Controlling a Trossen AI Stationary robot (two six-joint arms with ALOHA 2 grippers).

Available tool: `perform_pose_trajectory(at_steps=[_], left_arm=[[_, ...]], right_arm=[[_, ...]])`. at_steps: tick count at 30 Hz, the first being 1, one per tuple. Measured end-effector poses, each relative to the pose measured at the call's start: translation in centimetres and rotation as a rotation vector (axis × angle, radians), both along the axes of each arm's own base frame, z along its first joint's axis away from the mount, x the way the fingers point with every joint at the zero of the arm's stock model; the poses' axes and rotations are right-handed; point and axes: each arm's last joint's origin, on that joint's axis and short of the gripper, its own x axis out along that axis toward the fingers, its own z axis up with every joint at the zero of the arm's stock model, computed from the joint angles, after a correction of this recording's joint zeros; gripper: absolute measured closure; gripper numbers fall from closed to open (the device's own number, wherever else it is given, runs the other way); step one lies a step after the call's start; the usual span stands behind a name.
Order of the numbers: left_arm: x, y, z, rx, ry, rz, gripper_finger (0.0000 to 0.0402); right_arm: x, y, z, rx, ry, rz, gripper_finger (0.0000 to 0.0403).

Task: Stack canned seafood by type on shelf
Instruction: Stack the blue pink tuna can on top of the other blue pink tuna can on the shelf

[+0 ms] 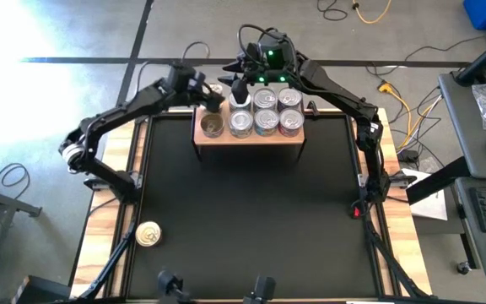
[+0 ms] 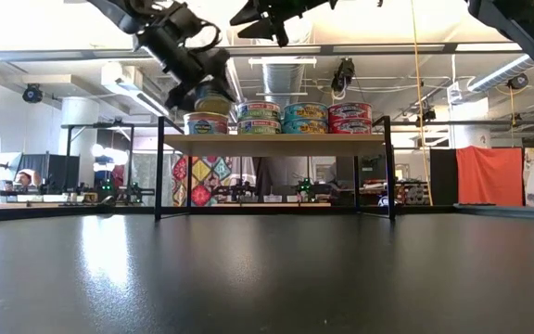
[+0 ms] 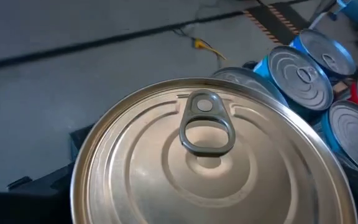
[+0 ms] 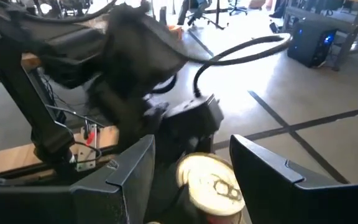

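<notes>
I see my left gripper pinching a gold-lidded can over the shelf's left end, above the can already there. My right gripper hovers spread over the shelf's back edge. One stray can sits near the table's front-left corner.

The shelf stands at the desk's far edge, carrying silver-lidded cans and a gold-lidded can. One lone can sits near the desk's left edge.

Overhead looks down, low looks level — both share the shelf.
</notes>
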Motion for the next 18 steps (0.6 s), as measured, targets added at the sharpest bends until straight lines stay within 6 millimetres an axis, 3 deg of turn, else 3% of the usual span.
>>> perform_pose_trajectory(at_steps=[10, 18], left_arm=[[0.4, -0.4, 0.1, 0.043, 0.023, 0.143, 0.0031], [1.4, -0.4, -1.1, 0.047, 0.072, 0.188, 0.0031]], right_arm=[[0.2, -0.1, -0.6, -0.043, 0.045, 0.016, 0.0202], [2.3, -1.5, -4.3, -0.084, 0.145, 0.041, 0.0202]])
